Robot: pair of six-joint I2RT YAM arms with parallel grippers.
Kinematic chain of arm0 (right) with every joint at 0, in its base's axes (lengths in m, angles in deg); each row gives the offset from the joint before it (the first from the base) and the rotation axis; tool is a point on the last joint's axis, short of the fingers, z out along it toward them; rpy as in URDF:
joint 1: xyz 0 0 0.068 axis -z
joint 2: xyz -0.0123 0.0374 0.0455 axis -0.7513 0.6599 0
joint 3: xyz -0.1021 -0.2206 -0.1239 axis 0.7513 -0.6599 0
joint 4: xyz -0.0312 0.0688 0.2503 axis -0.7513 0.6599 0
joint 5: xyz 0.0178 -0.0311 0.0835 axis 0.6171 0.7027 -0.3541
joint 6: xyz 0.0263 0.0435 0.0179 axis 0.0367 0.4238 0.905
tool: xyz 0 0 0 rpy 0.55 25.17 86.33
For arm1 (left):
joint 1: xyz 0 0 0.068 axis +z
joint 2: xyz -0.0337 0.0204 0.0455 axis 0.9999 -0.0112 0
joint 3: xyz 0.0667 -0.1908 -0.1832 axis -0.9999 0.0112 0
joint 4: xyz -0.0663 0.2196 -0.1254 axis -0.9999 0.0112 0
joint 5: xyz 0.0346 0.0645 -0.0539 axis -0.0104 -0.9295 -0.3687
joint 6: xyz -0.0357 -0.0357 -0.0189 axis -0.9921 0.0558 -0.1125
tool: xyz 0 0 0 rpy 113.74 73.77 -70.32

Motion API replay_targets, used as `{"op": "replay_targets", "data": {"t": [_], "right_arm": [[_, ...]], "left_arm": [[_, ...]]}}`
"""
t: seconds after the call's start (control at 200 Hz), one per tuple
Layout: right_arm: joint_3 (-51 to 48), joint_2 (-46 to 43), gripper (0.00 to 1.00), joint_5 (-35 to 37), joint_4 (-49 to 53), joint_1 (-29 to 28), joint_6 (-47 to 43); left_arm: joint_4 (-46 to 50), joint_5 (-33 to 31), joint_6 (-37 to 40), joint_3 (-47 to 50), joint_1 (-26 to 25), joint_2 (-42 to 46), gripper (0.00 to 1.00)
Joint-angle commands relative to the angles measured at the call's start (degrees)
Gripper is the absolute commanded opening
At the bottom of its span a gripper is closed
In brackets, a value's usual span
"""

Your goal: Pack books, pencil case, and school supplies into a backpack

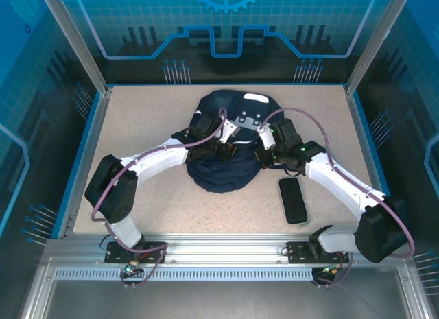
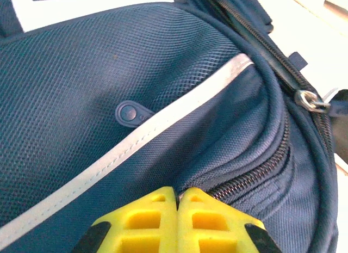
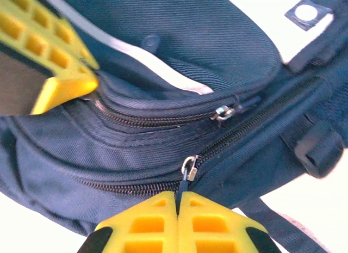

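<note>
The navy backpack lies flat in the middle of the table, its white patches at the far end. My left gripper is shut, pinching the backpack's fabric beside a zip's teeth; from above it sits at the bag's centre. Its yellow fingers appear at the upper zip's end in the right wrist view. My right gripper is shut on the dark pull tab of the lower zip's silver slider. From above, the right gripper is at the bag's right side. The books are out of view.
A black flat oblong case lies on the table right of the backpack, under the right forearm. A second slider sits on the upper zip. Blue walls ring the beige tabletop.
</note>
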Motion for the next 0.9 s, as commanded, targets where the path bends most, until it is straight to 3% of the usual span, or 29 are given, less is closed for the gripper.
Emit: {"op": "replay_targets", "data": {"t": [0.0,0.12,0.155,0.265,0.385,0.615,0.895], "right_arm": [[-0.6,-3.1,0.00,-17.8,4.8,-2.9,-0.6],[-0.5,-3.0,0.00,-15.4,3.5,-2.1,2.5],[-0.1,-2.8,0.08,-13.3,3.8,-1.5,4.0],[0.2,-3.9,0.49,-10.7,3.8,1.7,10.2],[-1.1,-6.3,0.67,-9.3,1.6,4.7,17.7],[2.9,1.0,0.70,-11.3,0.9,8.4,27.1],[12.5,17.6,0.70,-22.1,-3.7,8.1,33.9]], "left_arm": [[-5.9,-6.9,-4.0,0.4,2.3,0.6,0.00],[-4.9,-8.1,-3.0,0.0,2.4,0.8,0.00],[-4.4,-8.2,-2.6,0.0,2.5,1.0,0.00],[-2.8,-7.3,-1.5,0.6,3.1,2.3,0.00],[-2.1,-6.0,-0.7,2.3,3.3,4.2,0.03],[-2.6,-5.3,-0.9,4.9,3.4,7.1,0.07],[-4.2,-4.6,0.6,10.7,4.8,12.3,0.10]]}}
